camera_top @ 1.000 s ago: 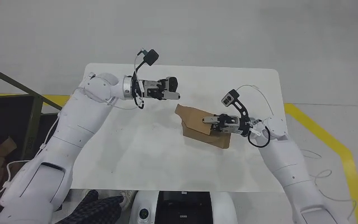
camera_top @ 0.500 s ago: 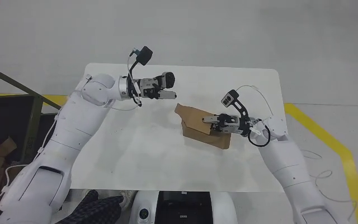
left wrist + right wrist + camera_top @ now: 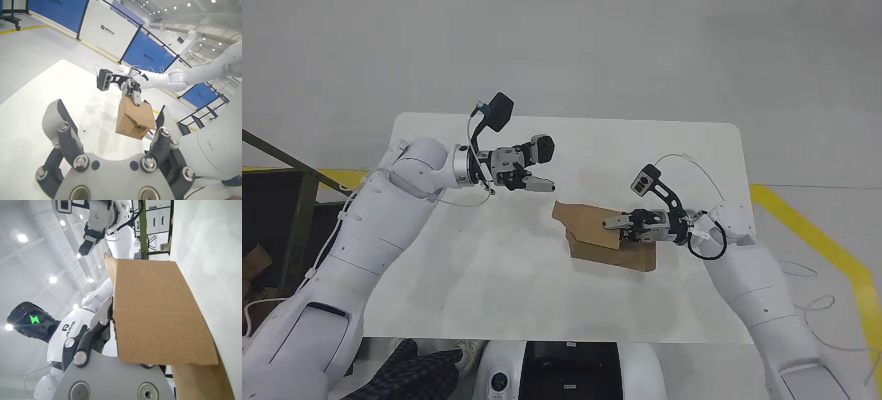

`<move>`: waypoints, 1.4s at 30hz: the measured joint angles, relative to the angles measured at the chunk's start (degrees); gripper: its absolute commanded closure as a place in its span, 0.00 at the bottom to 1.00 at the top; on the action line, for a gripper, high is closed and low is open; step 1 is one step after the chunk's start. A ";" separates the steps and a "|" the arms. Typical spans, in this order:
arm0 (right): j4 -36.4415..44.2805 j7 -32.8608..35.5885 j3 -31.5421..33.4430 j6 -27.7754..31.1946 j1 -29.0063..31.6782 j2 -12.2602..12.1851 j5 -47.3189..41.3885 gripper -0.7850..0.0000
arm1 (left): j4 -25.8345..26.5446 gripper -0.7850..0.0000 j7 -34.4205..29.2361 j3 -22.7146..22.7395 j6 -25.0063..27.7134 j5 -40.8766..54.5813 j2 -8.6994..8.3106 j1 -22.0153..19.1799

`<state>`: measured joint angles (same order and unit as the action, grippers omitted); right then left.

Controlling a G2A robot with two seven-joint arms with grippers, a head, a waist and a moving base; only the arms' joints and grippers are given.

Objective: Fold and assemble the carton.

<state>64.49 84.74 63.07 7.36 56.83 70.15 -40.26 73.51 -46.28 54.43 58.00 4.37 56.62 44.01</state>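
**Left gripper point(image 3: 542, 167) rolls, still open; carton point(image 3: 594, 232) shifts toward the robot**

Since a second ago the left gripper point(image 3: 111, 106) has rolled at the wrist and its jaws have stayed wide open. It holds nothing and hangs over the table point(image 3: 482, 280), near the carton point(image 3: 134, 119) but not touching it. Over the same second the right gripper point(image 3: 614, 221) has drawn the carton a little toward the robot. The right gripper point(image 3: 137, 101) is clamped on the carton's upper panel at one end. The brown carton point(image 3: 157, 313) is tilted over the table's right half, between the two grippers, its loose-flapped end facing the left gripper. Whether it touches the table I cannot tell.
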 measured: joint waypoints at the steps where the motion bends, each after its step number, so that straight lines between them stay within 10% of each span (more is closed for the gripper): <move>1: -0.10 -0.23 -0.26 0.05 -0.14 0.06 0.03 1.00 | -0.02 0.00 0.00 -0.47 0.00 0.18 0.03 -0.17; 42: -2.14 -0.17 -1.37 -1.50 -4.27 0.23 -2.03 1.00 | 3.07 0.00 3.50 -0.22 -5.19 -9.74 -0.11 3.05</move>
<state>62.35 84.57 61.70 5.86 52.56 70.39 -42.29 76.57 -42.79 54.21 52.81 -5.37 56.50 47.06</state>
